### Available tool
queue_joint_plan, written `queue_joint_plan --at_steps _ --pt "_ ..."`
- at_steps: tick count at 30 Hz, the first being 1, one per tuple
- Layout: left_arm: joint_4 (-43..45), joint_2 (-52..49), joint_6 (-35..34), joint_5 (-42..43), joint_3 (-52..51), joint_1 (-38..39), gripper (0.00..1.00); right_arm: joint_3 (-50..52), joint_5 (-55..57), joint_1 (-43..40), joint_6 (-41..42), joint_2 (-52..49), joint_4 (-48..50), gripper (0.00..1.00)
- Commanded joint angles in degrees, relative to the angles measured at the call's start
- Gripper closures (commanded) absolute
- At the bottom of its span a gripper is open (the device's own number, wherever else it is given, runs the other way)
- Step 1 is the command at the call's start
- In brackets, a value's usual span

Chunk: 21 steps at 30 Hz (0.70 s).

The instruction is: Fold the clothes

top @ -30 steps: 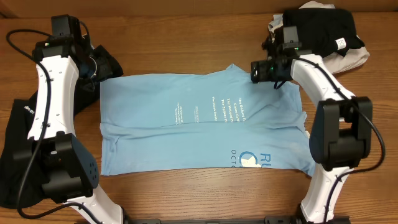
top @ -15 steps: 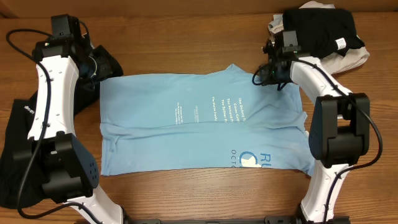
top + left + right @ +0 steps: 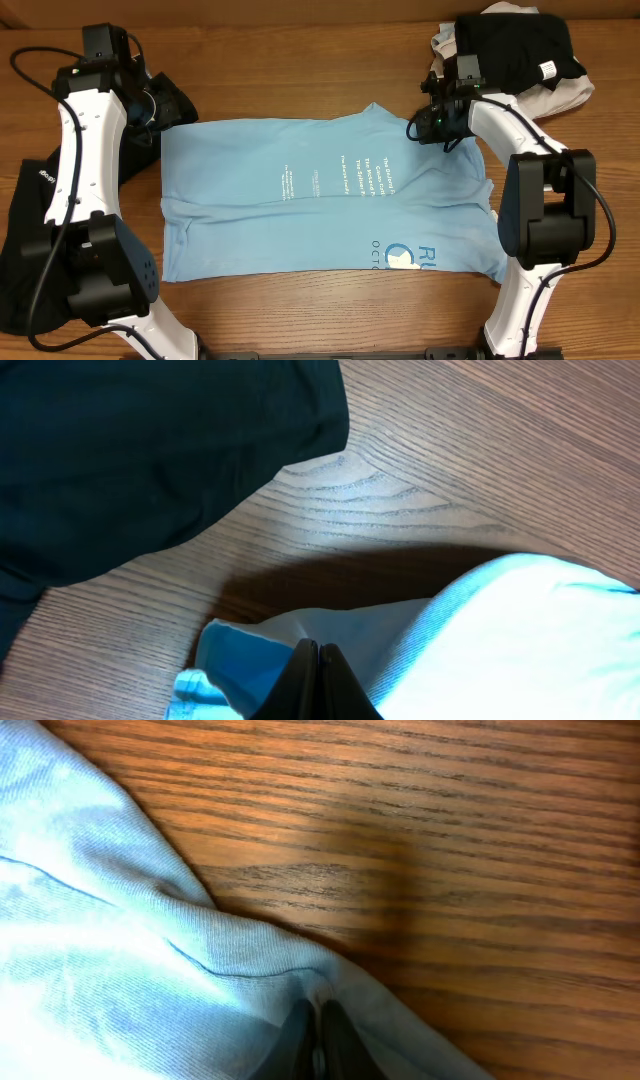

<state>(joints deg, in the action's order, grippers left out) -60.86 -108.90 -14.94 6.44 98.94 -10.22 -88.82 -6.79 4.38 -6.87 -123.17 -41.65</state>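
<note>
Fabric is pinched in both my grippers now. My right gripper (image 3: 435, 122), which stood wide a second ago over the far right corner of the shirt (image 3: 300, 200), has come down and clamped on the edge there. The right wrist view shows the jaws closed with a ridge of blue cloth drawn in between them. My left gripper (image 3: 150, 110) has not changed: it stays clenched on the far left corner, which seems raised well off the table (image 3: 300, 60), just beside the black garment (image 3: 178, 100). The shirt itself lies spread flat in the middle, print up, its near edge untouched. The folded pile (image 3: 520, 45) sits at far right. With both far corners held, I judge the grasp done and the first fold ready: carry the far edge toward the near one.
</note>
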Motion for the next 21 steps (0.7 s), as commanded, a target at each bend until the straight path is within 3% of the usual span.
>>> queue_joint_plan --at_steps 1,10,15,21 --pt "-0.02 0.26 -0.31 0.42 0.57 0.13 0.96 -2.82 -1.22 -0.11 1.75 0.59 -2.05 0.96" --pt "0.02 0.26 -0.31 0.44 0.57 0.13 0.96 -10.16 0.50 4.63 6.97 5.20 -23.63 0.96" --pt "0.07 0.26 -0.31 0.42 0.57 0.13 0.96 -4.02 1.79 11.74 10.73 5.14 -32.65 0.96" --pt "0.20 0.26 -0.28 0.39 0.57 0.11 0.96 4.63 2.21 19.30 14.45 5.14 -35.87 0.92"
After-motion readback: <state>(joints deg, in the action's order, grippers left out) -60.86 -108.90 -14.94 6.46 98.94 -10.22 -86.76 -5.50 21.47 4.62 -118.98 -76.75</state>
